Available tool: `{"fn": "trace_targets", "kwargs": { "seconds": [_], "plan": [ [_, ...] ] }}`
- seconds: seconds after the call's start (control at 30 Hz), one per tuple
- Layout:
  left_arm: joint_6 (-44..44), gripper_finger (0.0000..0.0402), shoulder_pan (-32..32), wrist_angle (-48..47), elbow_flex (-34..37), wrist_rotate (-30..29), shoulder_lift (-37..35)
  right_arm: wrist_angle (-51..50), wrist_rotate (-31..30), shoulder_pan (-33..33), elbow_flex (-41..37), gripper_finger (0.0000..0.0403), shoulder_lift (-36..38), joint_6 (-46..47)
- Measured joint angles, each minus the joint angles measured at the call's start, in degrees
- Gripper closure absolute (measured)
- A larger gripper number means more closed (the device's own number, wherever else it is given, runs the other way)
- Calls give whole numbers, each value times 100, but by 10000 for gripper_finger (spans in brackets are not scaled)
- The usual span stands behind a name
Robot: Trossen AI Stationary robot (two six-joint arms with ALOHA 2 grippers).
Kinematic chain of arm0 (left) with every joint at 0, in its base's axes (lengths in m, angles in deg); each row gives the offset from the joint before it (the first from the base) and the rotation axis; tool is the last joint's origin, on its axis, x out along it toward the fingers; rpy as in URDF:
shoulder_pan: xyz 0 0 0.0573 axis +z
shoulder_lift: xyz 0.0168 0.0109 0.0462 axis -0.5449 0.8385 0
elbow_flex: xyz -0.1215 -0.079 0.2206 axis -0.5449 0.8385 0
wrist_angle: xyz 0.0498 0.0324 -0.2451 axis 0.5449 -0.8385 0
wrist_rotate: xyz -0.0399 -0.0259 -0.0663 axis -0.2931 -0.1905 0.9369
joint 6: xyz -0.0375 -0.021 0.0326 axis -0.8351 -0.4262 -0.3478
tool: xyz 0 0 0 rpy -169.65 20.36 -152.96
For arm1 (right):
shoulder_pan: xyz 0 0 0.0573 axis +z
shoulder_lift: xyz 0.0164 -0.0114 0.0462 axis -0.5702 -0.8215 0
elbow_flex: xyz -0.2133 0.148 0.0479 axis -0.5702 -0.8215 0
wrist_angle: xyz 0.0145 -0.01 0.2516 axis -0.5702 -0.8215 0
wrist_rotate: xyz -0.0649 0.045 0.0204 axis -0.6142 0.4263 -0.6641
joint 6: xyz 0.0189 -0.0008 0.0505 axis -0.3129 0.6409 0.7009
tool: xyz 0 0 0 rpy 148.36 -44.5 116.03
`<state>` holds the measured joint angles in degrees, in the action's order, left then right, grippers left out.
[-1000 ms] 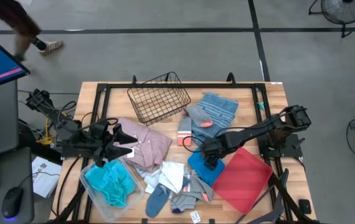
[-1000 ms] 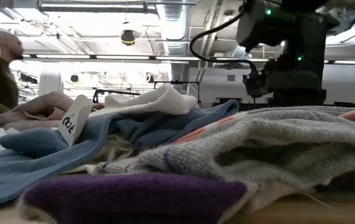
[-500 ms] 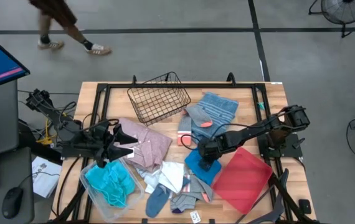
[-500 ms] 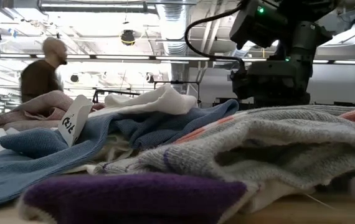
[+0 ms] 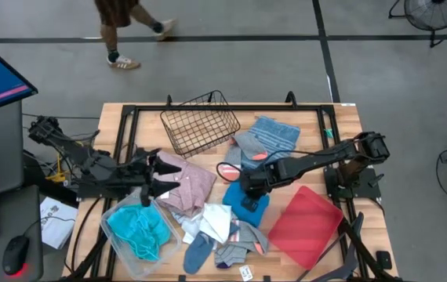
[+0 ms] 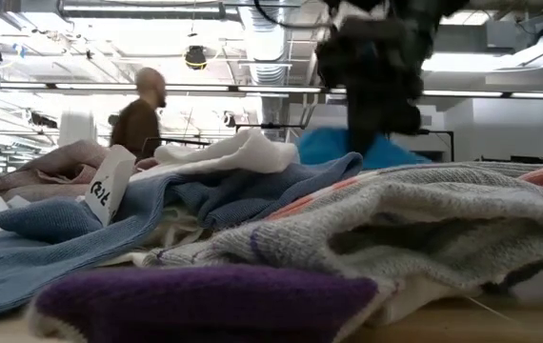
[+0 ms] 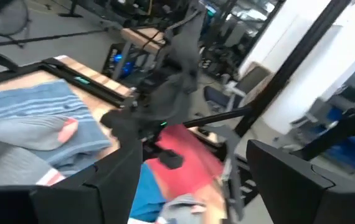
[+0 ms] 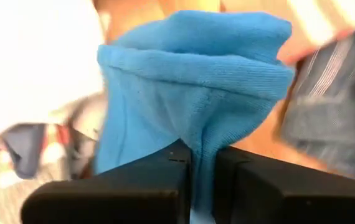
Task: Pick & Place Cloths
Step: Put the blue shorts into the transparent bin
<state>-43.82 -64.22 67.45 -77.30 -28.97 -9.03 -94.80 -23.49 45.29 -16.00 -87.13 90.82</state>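
Observation:
My right gripper [image 5: 245, 186] is at the table's middle, shut on a bright blue cloth [image 5: 248, 207] that bunches up below it. The same blue cloth [image 6: 333, 148] shows above the heap in the low view. My left gripper [image 5: 159, 168] stands open over the dusty pink shirt [image 5: 190, 182] with nothing between its fingers. A white cloth [image 5: 217, 223] and several socks [image 5: 225, 252] lie near the front edge. A grey-blue striped towel [image 5: 277, 135] lies at the back. A turquoise cloth [image 5: 136, 231] lies in a clear tub. My right gripper pinches a bunched fold of the blue cloth [image 8: 200, 138] between its two fingers, coming from above. The cloth [image 8: 196, 81] hangs gathered below the fingers. The heap hides whether its lower end still lies on the table.
A black wire basket [image 5: 200, 125] stands at the back, left of the towel. A flat red tray [image 5: 308, 227] lies at the front right, beside the blue cloth. A person walks across the floor beyond the table's far edge.
My right gripper has taken hold of the blue cloth and has moved up and toward the table's left with it. The cloth, flat beside the red tray before, is now gathered and raised. My left gripper has shifted a little toward the far edge, over the pink shirt.

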Motion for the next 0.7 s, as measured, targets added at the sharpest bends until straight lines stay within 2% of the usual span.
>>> {"fn": "trace_targets", "kwargs": {
  "seconds": [0.3, 0.53, 0.7],
  "plan": [
    [575, 103, 728, -2, 0, 866, 790, -356, -423, 37, 994, 386, 5, -243],
    [1179, 102, 1213, 35, 0, 1146, 1402, -337, -454, 82, 1219, 386, 9, -240],
    [1497, 102, 1502, 204, 0, 1620, 1670, -319, -470, 166, 1225, 386, 9, -239]
  ]
}}
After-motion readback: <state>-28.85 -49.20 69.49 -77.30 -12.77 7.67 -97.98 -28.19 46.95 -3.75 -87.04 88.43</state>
